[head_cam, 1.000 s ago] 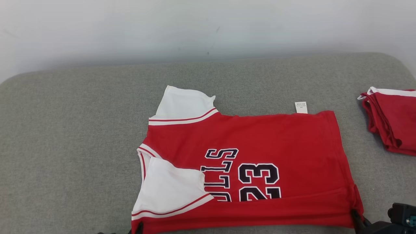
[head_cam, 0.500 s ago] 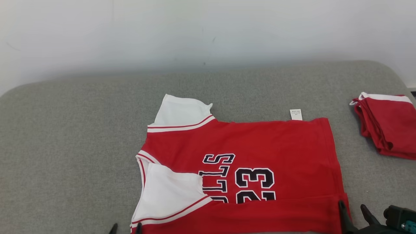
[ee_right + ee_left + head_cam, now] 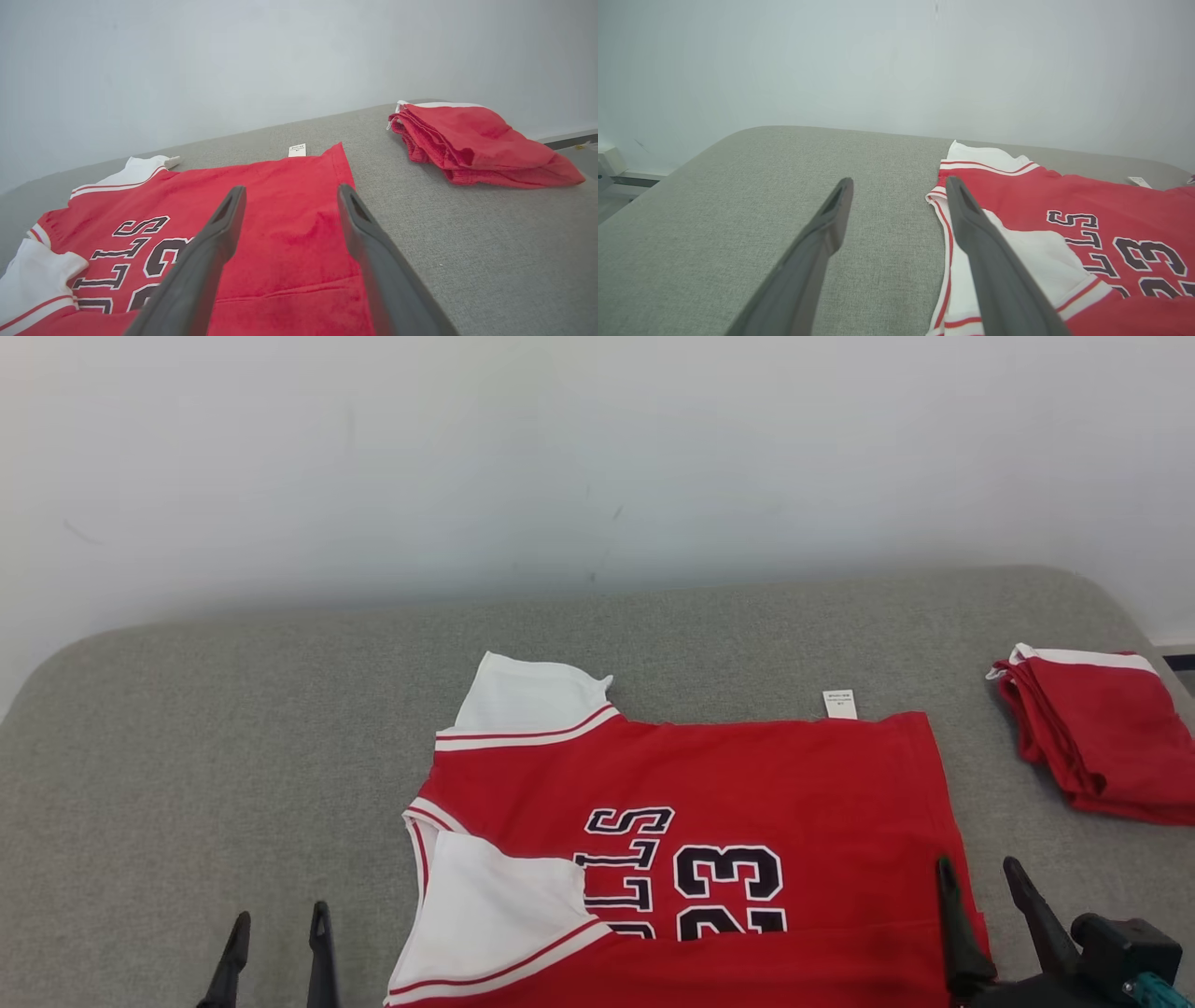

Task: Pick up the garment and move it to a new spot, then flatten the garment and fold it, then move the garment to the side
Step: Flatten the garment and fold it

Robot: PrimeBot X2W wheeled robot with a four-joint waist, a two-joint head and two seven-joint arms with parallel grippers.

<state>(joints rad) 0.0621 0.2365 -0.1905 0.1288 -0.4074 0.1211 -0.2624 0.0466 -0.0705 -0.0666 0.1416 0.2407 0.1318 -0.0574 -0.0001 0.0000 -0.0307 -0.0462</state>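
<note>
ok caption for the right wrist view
Open right gripper over the red jersey, folded red garment apart on the grey pad.

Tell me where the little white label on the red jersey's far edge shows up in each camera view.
Head view: the white label lies right of centre, on the far edge of the jersey.
Left wrist view: it is at the far right, about mid-height.
Right wrist view: it is at the centre, just above the middle.
Shared landmark: the far white sleeve, on the same far edge.
</note>
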